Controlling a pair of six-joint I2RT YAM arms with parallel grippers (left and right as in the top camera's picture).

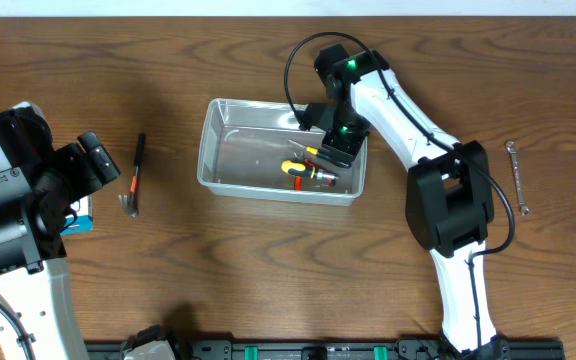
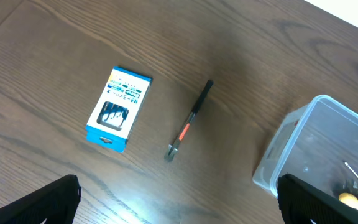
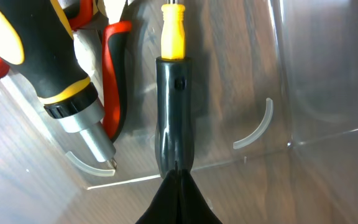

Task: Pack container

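Right wrist view: the right gripper, jaws pressed together, sits inside the clear rectangular plastic container, tips at a black-and-yellow tool handle; a black, yellow and red screwdriver lies left. The left gripper has jaws spread wide; beyond them lies a blue-and-white cardboard box, print unreadable.

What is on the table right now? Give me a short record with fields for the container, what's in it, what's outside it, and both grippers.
container: clear tub, mid-table, no lid on
inside it: fat screwdriver, red-handled tool, black and yellow tool
outside, to its left: hammer, blue and white box
outside, to its right: wrench
right gripper: inside the container, shut, tips at the black and yellow tool
left gripper: open, empty, above the table near the box
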